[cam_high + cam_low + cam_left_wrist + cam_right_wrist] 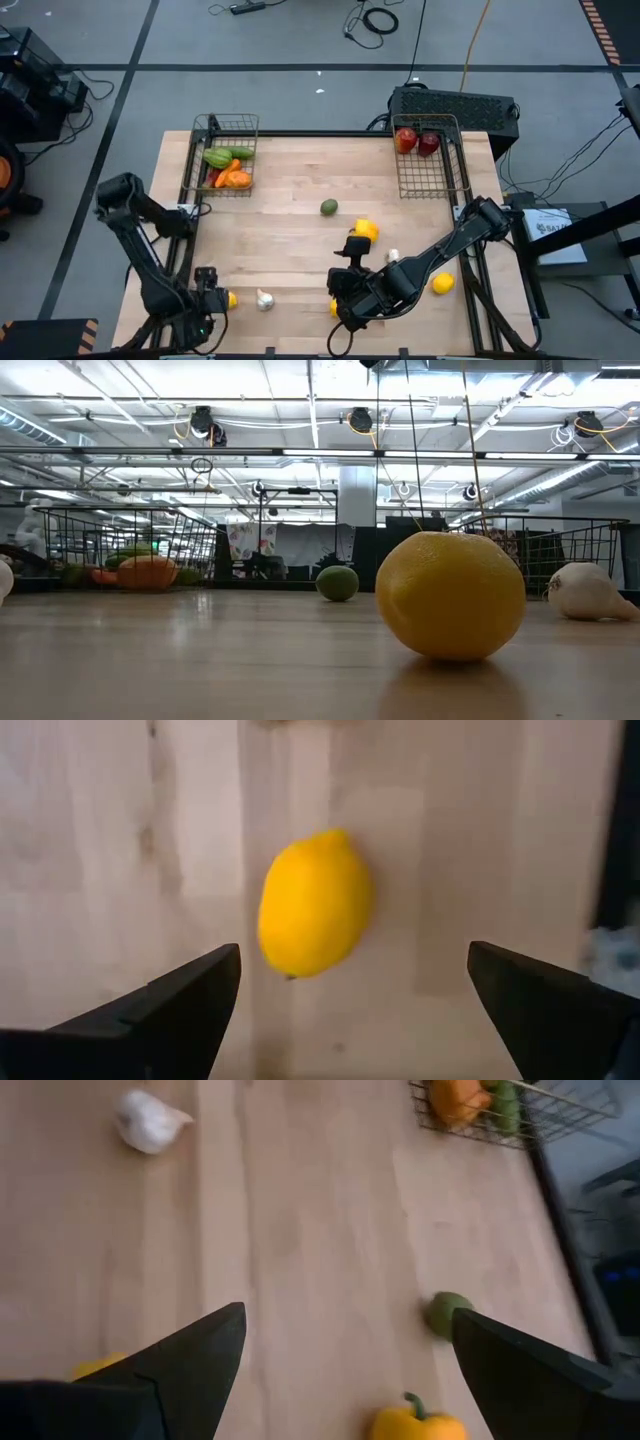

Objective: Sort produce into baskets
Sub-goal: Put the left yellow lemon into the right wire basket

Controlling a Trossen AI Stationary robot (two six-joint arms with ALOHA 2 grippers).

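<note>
Down at the table's near-left corner sits a yellow lemon, and the left gripper hovers right over it, jaws spread wide with the fruit lying free on the wood between them. Just beside it, toward the middle, a white garlic bulb rests on the boards. Over at the near centre, the right gripper hangs above the table, fingers parted too and pinching nothing; a yellow pepper and a small green fruit lie ahead of it. Another lemon sits near the right edge, apart from the rest. At the far left corner, the left basket holds green and orange produce; at the far right, the right basket holds two red apples.
</note>
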